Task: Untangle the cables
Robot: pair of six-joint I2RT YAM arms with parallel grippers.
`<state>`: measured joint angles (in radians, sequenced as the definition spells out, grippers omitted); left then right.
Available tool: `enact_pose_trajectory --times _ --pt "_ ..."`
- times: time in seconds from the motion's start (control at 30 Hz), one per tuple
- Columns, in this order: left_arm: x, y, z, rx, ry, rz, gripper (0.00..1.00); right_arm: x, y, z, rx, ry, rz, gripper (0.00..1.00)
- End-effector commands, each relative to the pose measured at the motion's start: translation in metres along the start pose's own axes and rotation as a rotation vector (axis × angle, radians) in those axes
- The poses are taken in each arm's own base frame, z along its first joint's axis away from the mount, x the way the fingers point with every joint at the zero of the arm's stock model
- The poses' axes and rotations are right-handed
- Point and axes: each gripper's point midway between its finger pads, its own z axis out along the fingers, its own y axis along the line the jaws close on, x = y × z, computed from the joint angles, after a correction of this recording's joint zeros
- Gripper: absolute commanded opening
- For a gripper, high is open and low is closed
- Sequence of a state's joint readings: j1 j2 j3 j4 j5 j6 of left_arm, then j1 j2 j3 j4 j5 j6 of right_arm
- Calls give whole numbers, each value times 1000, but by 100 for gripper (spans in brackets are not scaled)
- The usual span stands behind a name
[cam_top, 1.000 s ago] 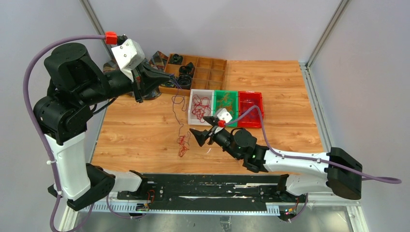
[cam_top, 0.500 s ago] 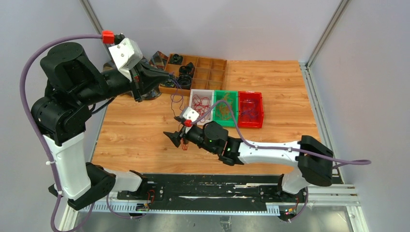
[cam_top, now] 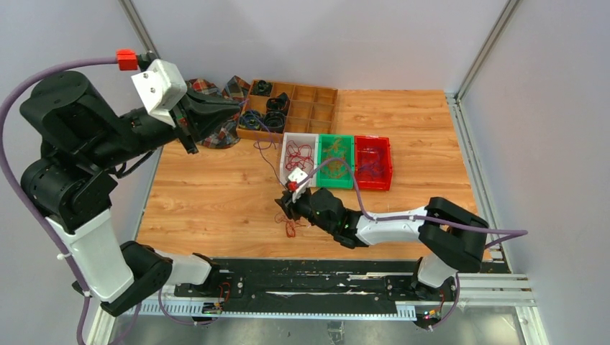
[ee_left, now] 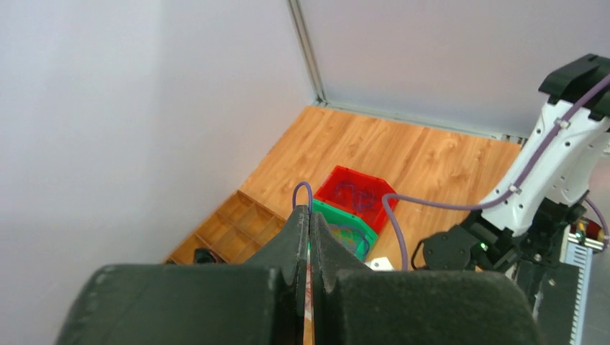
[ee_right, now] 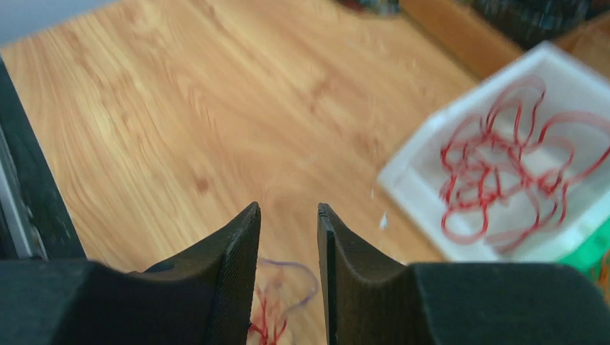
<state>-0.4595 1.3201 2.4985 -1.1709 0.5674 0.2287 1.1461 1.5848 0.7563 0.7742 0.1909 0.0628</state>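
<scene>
My left gripper [cam_top: 234,112] is raised at the back left and shut on a thin purple cable [cam_top: 267,141]. In the left wrist view a loop of that cable [ee_left: 303,191] sticks out above the closed fingertips [ee_left: 309,212]. The cable hangs down toward a small red and purple tangle [cam_top: 290,227] on the wooden table. My right gripper [cam_top: 283,209] is low over that tangle. In the right wrist view its jaws [ee_right: 288,210] are open, with the red and purple strands [ee_right: 277,318] lying between and below them.
A white bin [cam_top: 287,139] holds red cables, also seen in the right wrist view [ee_right: 403,180]. Beside it stand a green bin [cam_top: 335,138] and a red bin [cam_top: 389,159] with cables. A wooden compartment tray [cam_top: 309,108] with black coils and a plaid cloth [cam_top: 208,133] lie behind.
My left arm has pulled up and back to the left with the purple cable. My right gripper swung left, then came back right and down over the tangle, which has shifted slightly right.
</scene>
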Motion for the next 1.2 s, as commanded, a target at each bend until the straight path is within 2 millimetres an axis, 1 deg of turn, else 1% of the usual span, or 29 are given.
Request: enact_pose_trajectory --times 0.0,0.1,0.23,0.3,0.43,0.5,0.63,0.7,0.73,0.77,0.8,0.9,0.93,1.07,1.1,1.13,1.17 --pt "-27 15 -15 -103 -71 90 0 56 -12 -16 56 78 57 34" --pt "-39 31 -25 -208 -102 158 0 84 -20 -31 89 109 88 34" --pt "-62 57 -41 -374 -157 251 0 105 -26 -49 118 132 123 37" --pt "-70 64 -47 -420 -181 277 0 108 -27 -54 121 132 137 39" --pt "-82 72 -54 -476 -215 321 0 108 -28 -59 120 134 142 40" --pt "-94 79 -61 -531 -249 346 0 110 -28 -62 119 140 142 40" --pt "-124 98 -88 -703 -348 373 0 120 -30 -68 125 162 149 42" --pt "-134 108 -102 -795 -396 373 0 125 -30 -72 125 174 157 45" --pt "-144 113 -113 -856 -446 376 0 127 -31 -74 127 178 159 47" --pt "-150 117 -120 -902 -472 377 0 130 -31 -76 129 186 157 49" --pt "-154 120 -124 -927 -490 376 0 131 -32 -78 133 188 156 51" --pt "-158 119 -123 -919 -497 388 0 129 -36 -82 146 185 149 53" --pt "-162 119 -127 -929 -510 393 0 128 -37 -83 150 184 146 53" --pt "-184 123 -160 -1065 -624 401 0 131 -41 -89 167 199 136 52" --pt "-186 121 -164 -1067 -639 398 0 132 -42 -90 170 199 135 51" --pt "-185 118 -159 -1036 -635 400 0 131 -42 -91 173 196 137 51" --pt "-181 113 -150 -981 -612 406 0 129 -42 -91 172 190 140 51"
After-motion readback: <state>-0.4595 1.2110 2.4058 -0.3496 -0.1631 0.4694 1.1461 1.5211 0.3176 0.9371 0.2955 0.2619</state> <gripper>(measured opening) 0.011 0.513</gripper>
